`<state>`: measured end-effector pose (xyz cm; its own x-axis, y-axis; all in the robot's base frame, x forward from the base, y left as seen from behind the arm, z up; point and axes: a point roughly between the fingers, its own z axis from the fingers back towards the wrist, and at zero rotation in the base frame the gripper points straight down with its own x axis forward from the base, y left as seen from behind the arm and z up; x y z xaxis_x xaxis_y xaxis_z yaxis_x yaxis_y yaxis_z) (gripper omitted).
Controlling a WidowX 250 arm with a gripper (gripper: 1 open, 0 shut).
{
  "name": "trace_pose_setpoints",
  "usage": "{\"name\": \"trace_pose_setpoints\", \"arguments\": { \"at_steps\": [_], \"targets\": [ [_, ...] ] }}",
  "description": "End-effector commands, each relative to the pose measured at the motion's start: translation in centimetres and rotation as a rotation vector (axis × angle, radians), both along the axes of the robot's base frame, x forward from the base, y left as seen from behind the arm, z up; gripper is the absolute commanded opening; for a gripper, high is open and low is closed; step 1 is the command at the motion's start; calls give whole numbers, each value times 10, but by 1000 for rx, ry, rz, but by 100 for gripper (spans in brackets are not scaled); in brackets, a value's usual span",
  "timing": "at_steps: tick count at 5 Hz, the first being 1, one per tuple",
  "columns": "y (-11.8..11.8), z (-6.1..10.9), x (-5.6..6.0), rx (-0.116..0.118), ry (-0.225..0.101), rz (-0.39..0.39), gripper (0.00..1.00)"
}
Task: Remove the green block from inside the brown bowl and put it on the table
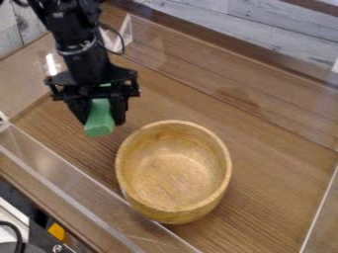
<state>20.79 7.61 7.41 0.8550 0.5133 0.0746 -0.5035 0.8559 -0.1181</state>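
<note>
The green block [99, 115] hangs upright between my gripper's [95, 107] two black fingers, which are shut on it, up and to the left of the brown bowl [173, 170]. The block is above the table [251, 109], off the bowl's left rim; whether its lower end touches the wood I cannot tell. The bowl is a round light wooden one and holds nothing. The black arm rises from the gripper toward the upper left corner.
Clear acrylic walls [79, 168] edge the tabletop along the front and left. A pale plank wall runs behind the table at the top right. Bare wood lies to the bowl's right and behind it.
</note>
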Motion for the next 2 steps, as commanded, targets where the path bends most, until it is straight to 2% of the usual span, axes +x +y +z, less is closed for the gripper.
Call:
{"name": "trace_pose_setpoints", "arguments": {
  "at_steps": [1, 2],
  "targets": [
    [-2, -3, 3, 33, -45, 25, 0],
    [-7, -16, 6, 44, -58, 17, 0]
  ]
}}
